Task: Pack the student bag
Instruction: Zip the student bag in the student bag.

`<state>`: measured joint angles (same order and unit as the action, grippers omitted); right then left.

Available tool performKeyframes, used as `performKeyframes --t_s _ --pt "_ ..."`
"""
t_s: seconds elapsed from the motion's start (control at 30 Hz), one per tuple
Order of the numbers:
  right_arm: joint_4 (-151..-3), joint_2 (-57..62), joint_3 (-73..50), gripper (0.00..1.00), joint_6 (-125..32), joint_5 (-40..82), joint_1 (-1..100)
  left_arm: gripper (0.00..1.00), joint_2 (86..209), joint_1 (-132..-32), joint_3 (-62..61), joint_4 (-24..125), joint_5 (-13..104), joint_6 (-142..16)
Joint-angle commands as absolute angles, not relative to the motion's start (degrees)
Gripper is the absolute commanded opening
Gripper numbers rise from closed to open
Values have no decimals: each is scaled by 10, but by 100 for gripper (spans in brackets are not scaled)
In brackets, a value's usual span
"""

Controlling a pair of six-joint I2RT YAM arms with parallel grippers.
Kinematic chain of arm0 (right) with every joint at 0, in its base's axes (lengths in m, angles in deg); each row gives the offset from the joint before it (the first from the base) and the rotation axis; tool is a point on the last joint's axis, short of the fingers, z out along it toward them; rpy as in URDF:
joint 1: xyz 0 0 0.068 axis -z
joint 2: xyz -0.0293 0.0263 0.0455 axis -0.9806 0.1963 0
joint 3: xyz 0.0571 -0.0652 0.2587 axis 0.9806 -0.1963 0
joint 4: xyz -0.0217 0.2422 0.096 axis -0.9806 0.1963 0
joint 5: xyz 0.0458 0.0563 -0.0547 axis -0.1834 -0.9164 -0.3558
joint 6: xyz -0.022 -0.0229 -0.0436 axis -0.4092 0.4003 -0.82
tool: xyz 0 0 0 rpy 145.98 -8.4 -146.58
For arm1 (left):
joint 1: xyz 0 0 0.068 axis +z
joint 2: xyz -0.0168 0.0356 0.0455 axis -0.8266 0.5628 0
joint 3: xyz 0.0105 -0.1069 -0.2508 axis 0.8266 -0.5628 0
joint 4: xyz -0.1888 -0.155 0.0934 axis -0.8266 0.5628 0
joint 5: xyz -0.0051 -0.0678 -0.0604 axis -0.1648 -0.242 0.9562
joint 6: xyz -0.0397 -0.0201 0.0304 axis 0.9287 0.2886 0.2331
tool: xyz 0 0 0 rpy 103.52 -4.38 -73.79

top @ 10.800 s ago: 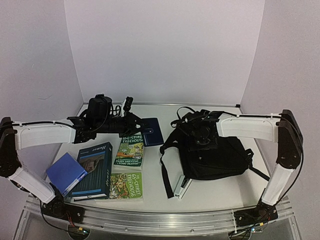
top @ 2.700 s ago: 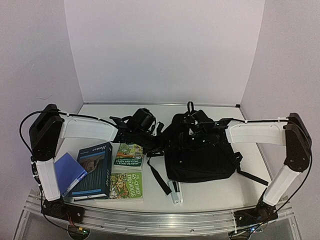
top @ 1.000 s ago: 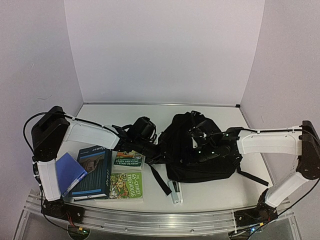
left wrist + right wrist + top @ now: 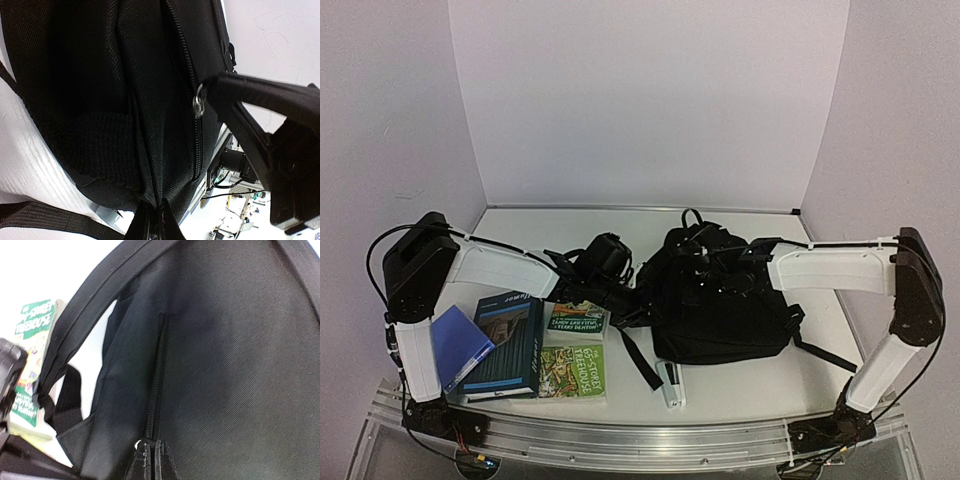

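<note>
The student bag (image 4: 720, 315), a big black backpack, lies at mid-table with its straps (image 4: 642, 360) trailing toward the front. My left gripper (image 4: 636, 298) is shut on a fold of fabric at the bag's left edge; in the left wrist view its tips (image 4: 152, 222) pinch the seam. My right gripper (image 4: 705, 268) sits on the bag's upper part, shut on the zipper pull (image 4: 199, 104). In the right wrist view the jaws (image 4: 150, 452) meet at the near end of the shut zipper line (image 4: 157, 375). Inside of the bag is hidden.
Left of the bag lie a dark blue book (image 4: 505, 342), two green Treehouse books (image 4: 576, 318) (image 4: 570, 372) and a blue notebook (image 4: 455, 345). A small white and black item (image 4: 670, 384) lies in front of the bag. White walls stand behind and at both sides.
The right arm has drawn back and up, taking its gripper toward the bag's far top; the bag's top handle has risen. The left arm stays in place.
</note>
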<state>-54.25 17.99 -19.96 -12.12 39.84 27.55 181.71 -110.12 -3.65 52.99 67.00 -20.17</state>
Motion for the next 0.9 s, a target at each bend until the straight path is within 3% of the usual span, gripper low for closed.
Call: performKeyframes --t_s 0.0,0.87 --pt "-559 196 -166 0 -121 455 300 0 1813 -1105 -39 554 680 -214" --pt "-621 268 -127 0 -169 421 401 0 1829 -1109 -24 538 693 -211"
